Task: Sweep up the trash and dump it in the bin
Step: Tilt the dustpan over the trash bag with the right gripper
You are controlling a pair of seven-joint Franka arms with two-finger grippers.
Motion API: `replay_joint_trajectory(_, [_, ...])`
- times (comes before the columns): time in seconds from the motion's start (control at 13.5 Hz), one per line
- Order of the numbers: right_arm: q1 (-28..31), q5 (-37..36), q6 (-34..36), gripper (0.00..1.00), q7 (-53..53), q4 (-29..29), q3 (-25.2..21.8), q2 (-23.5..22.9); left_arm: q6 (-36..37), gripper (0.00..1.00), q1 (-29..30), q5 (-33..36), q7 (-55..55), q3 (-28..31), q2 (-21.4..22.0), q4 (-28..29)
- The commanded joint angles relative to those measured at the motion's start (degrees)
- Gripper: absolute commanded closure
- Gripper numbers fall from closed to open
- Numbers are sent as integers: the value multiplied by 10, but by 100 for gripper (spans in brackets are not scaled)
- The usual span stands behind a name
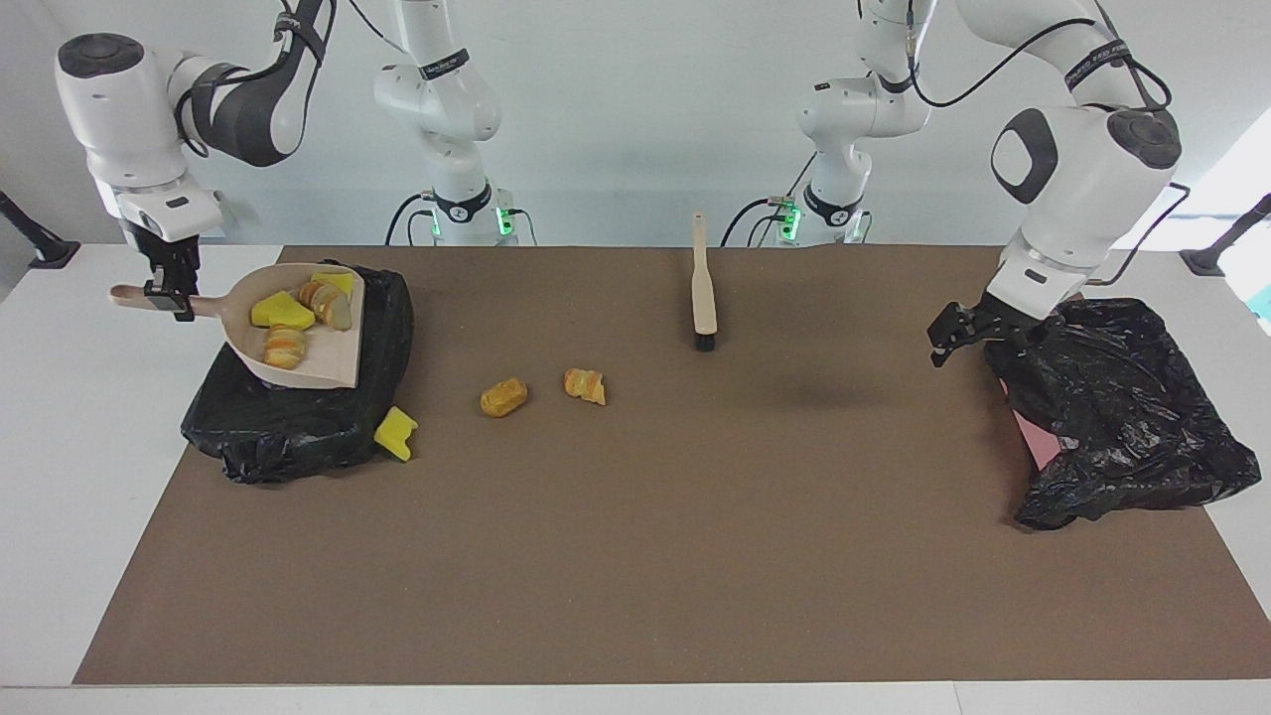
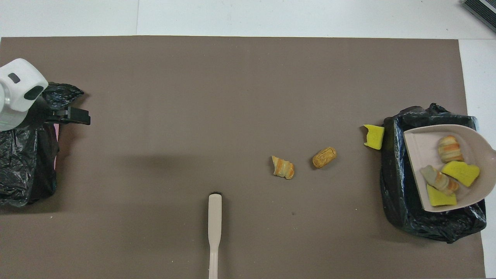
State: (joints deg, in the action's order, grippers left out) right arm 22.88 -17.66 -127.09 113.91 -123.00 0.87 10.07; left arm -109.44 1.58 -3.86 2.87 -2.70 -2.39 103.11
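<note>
We see the right hand [image 1: 169, 298] clamped on the dustpan [image 1: 298, 333] handle over the black-lined bin [image 1: 298, 417], four trash chunks [image 1: 283, 313] aboard, three on the worktop [image 1: 635, 516]. Light, spongy; likely roll when tipped. Left hand [image 1: 953, 333] open, waiting by the other black bag [image 1: 1122, 417].

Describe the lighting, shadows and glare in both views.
Facing view: soft even light; a faint blurred shadow on the brown mat toward the left arm's end; green lights glow at the arm bases. Overhead view: a matching diffuse shadow on the mat near the left gripper; the black bag under the dustpan shows glossy, bluish highlights along its folds.
</note>
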Motion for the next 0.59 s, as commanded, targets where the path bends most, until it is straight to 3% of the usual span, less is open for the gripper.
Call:
replay_joint_trajectory(0.0, [0, -91, -20, 100, -87, -36, 6, 33, 95, 0, 11, 13, -1, -2, -14, -85])
replay_joint_trajectory(0.22, [-45, -223, -17, 100, -188, -60, 12, 53, 127, 0, 9, 24, -1, 5, -5, -98])
replay_joint_trajectory(0.37, [-85, -327, -4, 100, -315, -97, 13, 89, 149, 0, 2, 42, -43, 2, 13, -107])
replay_joint_trajectory(0.52, [-104, -367, 11, 100, -345, -101, 13, 95, 167, 0, -3, 47, -76, -2, 34, -103])
